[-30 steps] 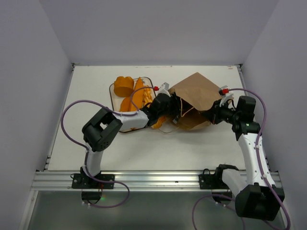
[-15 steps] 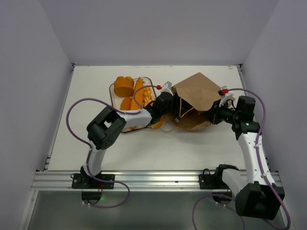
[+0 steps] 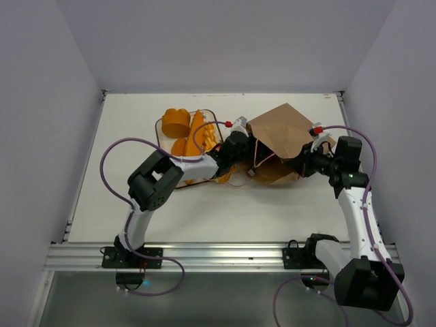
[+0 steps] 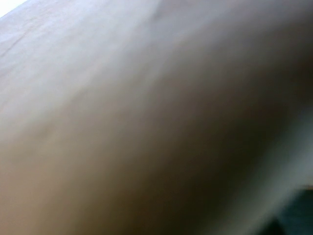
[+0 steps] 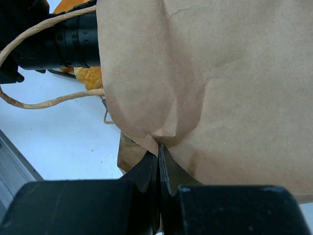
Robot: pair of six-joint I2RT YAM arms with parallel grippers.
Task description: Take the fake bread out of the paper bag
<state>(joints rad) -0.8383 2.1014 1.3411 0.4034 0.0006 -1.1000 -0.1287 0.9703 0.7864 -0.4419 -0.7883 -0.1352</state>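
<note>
Brown kraft paper fills the whole left wrist view. The left gripper (image 3: pixel 240 142) is therefore inside the mouth of the paper bag (image 3: pixel 281 136), and I cannot tell if its jaws are released or grasping something. The right gripper (image 5: pixel 159 155) is clenched on a fold of the bag's wall and holds it up.

The bag lies in the far right part of the table (image 3: pixel 204 204). Several pieces of the fake bread (image 3: pixel 182 129) lie on the tray (image 3: pixel 159 139), just left of the bag and near the far edge. One more orange piece (image 3: pixel 223 176) lies at the mouth, beside the left arm. Any bread inside the bag is hidden.

To do this step well, I think the left gripper should close firmly on a piece and pull straight back along the opening, while the right gripper holds the paper tight. The loop handles (image 5: pixel 49 100) run close around the left arm and could catch it. The near half of the table gives open room, but the tray side is crowded.
</note>
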